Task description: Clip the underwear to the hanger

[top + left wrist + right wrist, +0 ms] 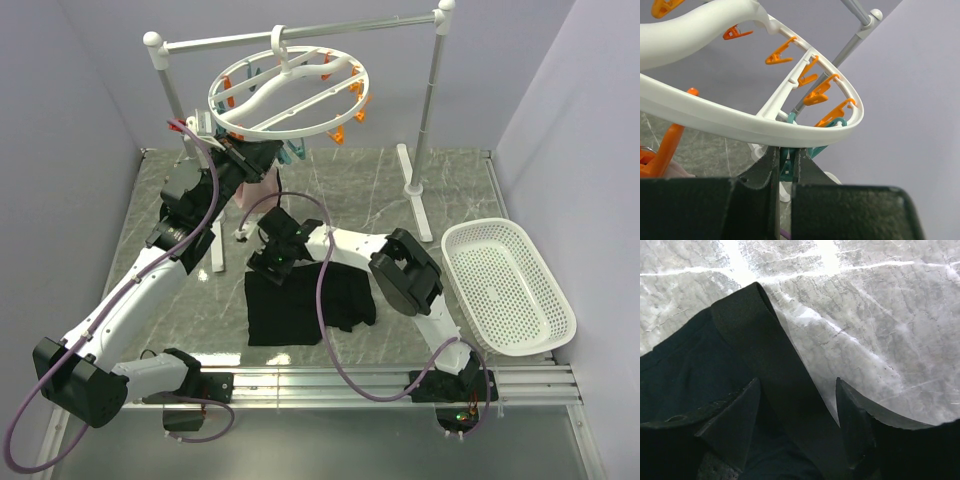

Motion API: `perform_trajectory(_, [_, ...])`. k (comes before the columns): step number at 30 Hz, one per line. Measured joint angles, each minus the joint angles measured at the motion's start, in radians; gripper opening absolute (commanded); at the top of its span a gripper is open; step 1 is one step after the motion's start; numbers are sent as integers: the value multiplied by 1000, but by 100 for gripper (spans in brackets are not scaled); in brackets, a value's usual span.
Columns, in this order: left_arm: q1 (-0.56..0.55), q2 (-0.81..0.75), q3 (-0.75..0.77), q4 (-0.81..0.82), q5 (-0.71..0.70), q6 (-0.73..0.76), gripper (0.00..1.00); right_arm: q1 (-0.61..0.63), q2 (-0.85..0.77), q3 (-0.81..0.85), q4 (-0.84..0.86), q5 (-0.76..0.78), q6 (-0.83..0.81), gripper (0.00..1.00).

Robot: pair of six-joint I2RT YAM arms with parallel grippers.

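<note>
Directly beneath the spread right end effector (797, 387) lies the underwear (685, 365).

White arms (130, 300) with black joints (405, 270), black jaws, purple cables (322, 300).

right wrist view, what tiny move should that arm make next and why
Probably lower a little and close. The right end effector stands open, straddling the waistband edge of the black soft-fabric underwear, which lies on the grey marbled table. The left end effector is shut on a teal plastic clothespin under the round white plastic hanger.
</note>
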Motion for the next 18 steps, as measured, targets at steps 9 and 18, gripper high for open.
perform_trajectory(9, [0, 0, 0, 5, 2, 0, 0, 12, 3, -1, -5, 31, -28, 61])
perform_trajectory(18, [1, 0, 0, 5, 2, 0, 0, 8, 15, 13, -21, -61, -52, 17])
